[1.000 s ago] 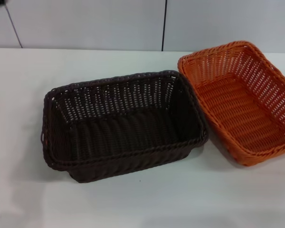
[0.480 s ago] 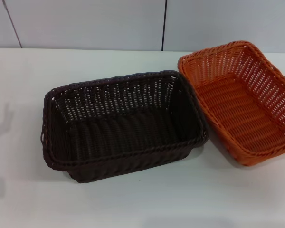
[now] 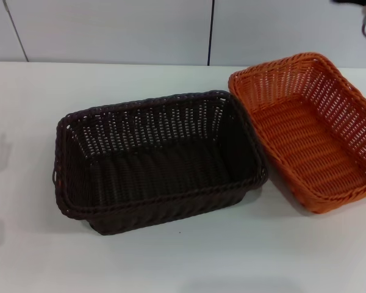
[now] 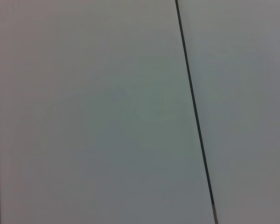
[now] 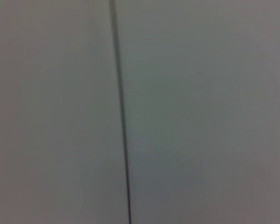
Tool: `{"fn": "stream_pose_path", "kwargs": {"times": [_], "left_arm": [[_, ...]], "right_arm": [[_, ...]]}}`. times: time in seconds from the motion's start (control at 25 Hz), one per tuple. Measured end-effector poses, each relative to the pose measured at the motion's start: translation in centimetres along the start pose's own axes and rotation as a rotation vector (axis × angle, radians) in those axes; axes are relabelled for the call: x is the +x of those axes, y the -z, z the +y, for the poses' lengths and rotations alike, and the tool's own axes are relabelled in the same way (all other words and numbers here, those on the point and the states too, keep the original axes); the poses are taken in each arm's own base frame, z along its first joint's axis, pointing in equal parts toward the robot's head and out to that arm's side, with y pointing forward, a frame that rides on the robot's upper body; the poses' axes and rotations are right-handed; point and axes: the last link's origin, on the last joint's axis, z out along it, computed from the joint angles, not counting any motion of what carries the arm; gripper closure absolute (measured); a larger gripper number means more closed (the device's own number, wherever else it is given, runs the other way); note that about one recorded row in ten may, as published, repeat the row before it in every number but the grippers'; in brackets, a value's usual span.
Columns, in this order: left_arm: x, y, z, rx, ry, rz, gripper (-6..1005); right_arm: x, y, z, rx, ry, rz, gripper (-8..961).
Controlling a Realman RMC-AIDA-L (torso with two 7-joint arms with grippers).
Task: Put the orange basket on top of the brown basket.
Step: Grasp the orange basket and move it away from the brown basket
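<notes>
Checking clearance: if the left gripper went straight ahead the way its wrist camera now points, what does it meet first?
Probably the wall: the left wrist view shows only pale panels and a dark seam, nothing nearer. The gripper itself is out of view, and depth is unclear.

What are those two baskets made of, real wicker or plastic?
Both look woven wicker-style. The orange basket has an even, bright, slightly glossy colour, which suggests plastic strands more than natural cane. The brown basket shows the same weave, openwork sides and braided rim, so it is probably the same material. Neither is certain by sight alone.

Even bright light, blurred wrist views
</notes>
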Motion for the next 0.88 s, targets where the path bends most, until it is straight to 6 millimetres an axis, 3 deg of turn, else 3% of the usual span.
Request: {"fn": "stream_pose_path", "kwargs": {"times": [0.12, 0.16, 0.2, 0.28, 0.52, 0.88], "left_arm": [[-0.5, -0.6, 0.2, -0.009, -0.010, -0.031, 198], [-0.5, -0.6, 0.2, -0.009, -0.010, -0.031, 198], [-0.6, -0.7, 0.3, -0.010, -0.011, -0.040, 198], [-1.0, -1.0, 0.2, -0.010, -0.014, -0.066, 198], [-1.8, -1.9, 0.2, -0.003, -0.023, -0.133, 198], [-2.5, -2.6, 0.0, 0.018, -0.010, -0.195, 197]], "right_arm": [[-0.2, 1.2, 1.2, -0.035, 0.149, 0.214, 121], [-0.2, 1.2, 1.2, -0.035, 0.149, 0.214, 121], [0.1, 2.4, 1.9, -0.077, 0.247, 0.309, 121], [0.2, 2.9, 2.2, -0.099, 0.292, 0.350, 121], [1.7, 7.2, 3.9, -0.270, 0.580, 0.592, 122], [3.8, 9.0, 4.1, -0.393, 0.697, 0.752, 129]]}}
